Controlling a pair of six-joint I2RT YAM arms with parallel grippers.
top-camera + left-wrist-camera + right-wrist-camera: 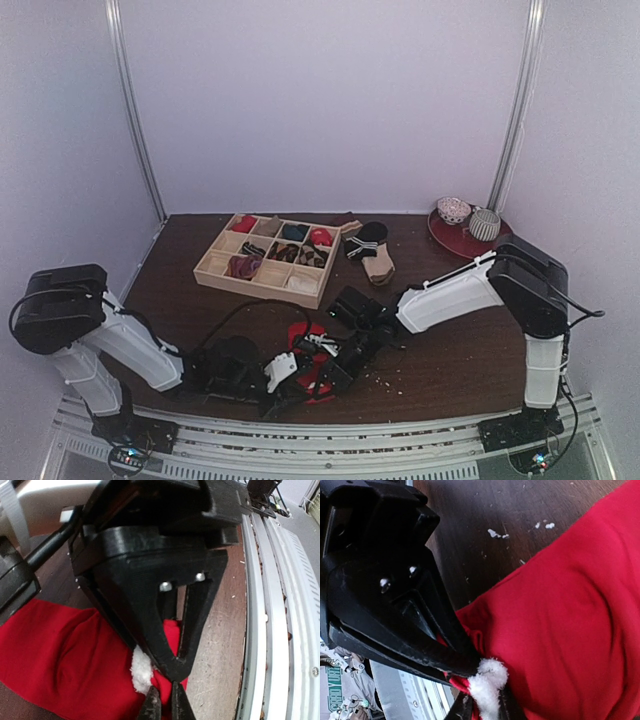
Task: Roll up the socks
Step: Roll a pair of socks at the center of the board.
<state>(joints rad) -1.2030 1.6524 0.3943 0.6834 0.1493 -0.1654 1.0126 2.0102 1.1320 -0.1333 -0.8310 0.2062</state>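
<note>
Right gripper (175, 666) is clenched on the edge of the red sock (560, 605), pinching it beside a white tuft (487, 680). Tip to tip with it, the left gripper (468, 665) is closed at the same edge; whether it has caught any cloth I cannot tell. That sock lies bunched on the dark worktop (450, 350), near its front edge, between the two arms. Farther back stands a divided wooden tray (255, 283) holding rolled socks. Just to its right lie a striped sock (362, 242) and a tan sock (378, 265). A red plate (445, 240) sits at the back right corner.
</note>
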